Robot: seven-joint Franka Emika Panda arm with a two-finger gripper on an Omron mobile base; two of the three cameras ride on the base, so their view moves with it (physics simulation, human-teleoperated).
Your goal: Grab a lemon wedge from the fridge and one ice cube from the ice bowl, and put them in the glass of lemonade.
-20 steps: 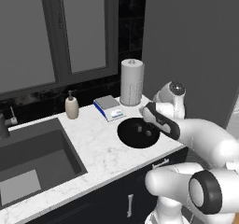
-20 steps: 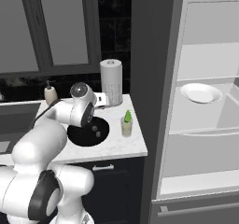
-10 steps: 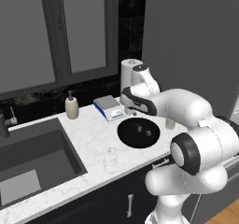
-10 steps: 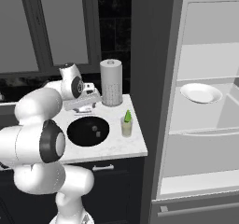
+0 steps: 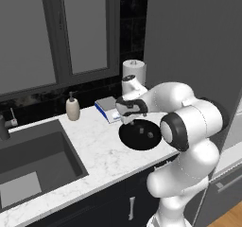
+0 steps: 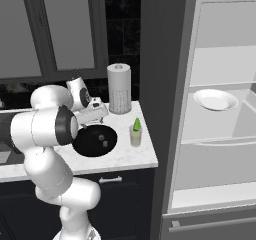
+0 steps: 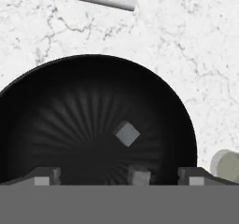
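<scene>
**Gripper hangs open over the ice bowl, nothing held**

You are looking at a white marble table (image 5: 94, 150) with the black ice bowl (image 5: 142, 137) as your landmark. The bowl is wide, shallow and round, and sits near the table's front edge. In the hand view, two pale ice cubes lie inside the bowl: one cube (image 7: 127, 133) near the middle, turned like a diamond, and a second cube (image 7: 139, 174) nearer the gripper's tips.

The gripper (image 7: 119, 175) hovers above the bowl, pointing down into it. Its jaws stand wide apart and hold nothing. From the left base view the gripper (image 5: 126, 120) sits over the bowl's back-left rim.

Just to the right of the bowl stands the glass of lemonade (image 6: 135, 136), a small clear tumbler with pale yellow-green liquid. A lemon wedge (image 6: 136, 124) pokes up from the glass, pointed end upward.

Behind the bowl, against the wall, stands a white paper-towel roll (image 6: 119, 88). Behind and to the left of the bowl lies a flat blue-edged scale (image 5: 108, 109), and further left a beige soap bottle (image 5: 72, 109) and a sink (image 5: 33, 169).

Well to the right of the bowl, the fridge (image 6: 220, 134) stands open, with a white plate (image 6: 215, 99) on a pale shelf.
</scene>
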